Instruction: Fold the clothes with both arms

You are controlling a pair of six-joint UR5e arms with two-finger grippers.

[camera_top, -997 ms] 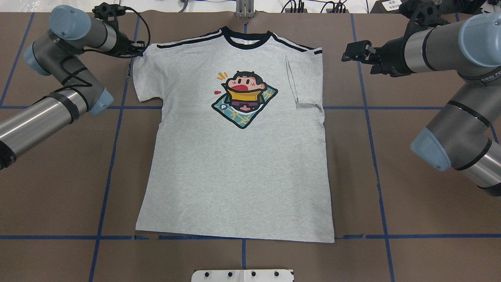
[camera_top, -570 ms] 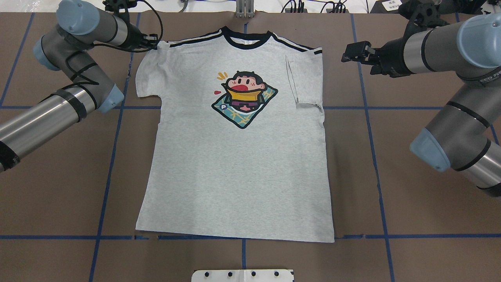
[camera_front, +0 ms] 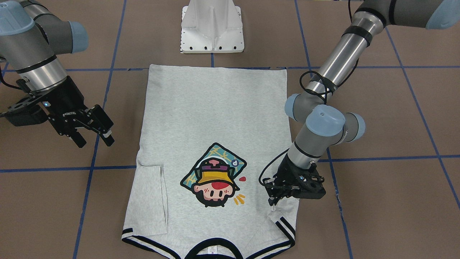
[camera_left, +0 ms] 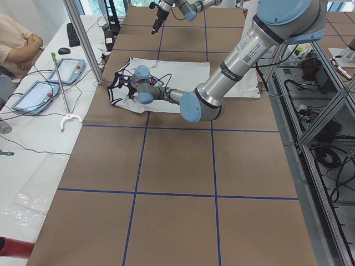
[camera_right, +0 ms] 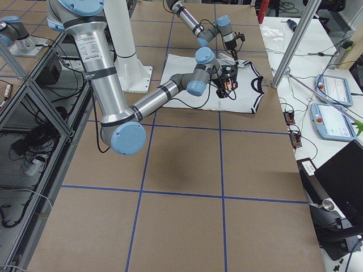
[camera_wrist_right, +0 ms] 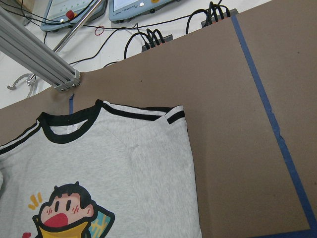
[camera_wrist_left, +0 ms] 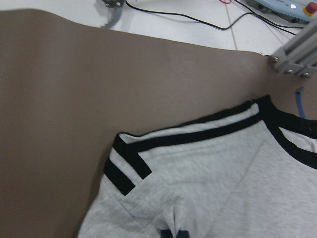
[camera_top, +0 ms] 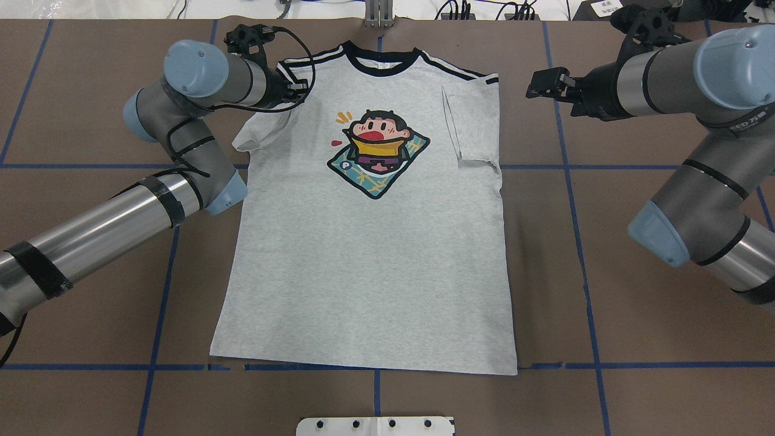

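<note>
Folding the sleeves inward is the step in hand. The T-shirt lies flat and print-up on the brown table.

The left gripper has its jaws narrow and pinched on the plain grey cloth of the left sleeve. That sleeve is raised off the table, with loose cloth hanging beneath the fingers. The chest panel lies directly under them and the printed figure is just ahead of the tips.

The right gripper stands spread wide and holds nothing. Its fingers are clear of the cloth, to the outside of the right sleeve, which is already turned in over the chest.

Assessment: the next move calls for laying the held sleeve flat across the chest before release, matching the other side. If the pinch opens too high, the sleeve may bunch up.
</note>
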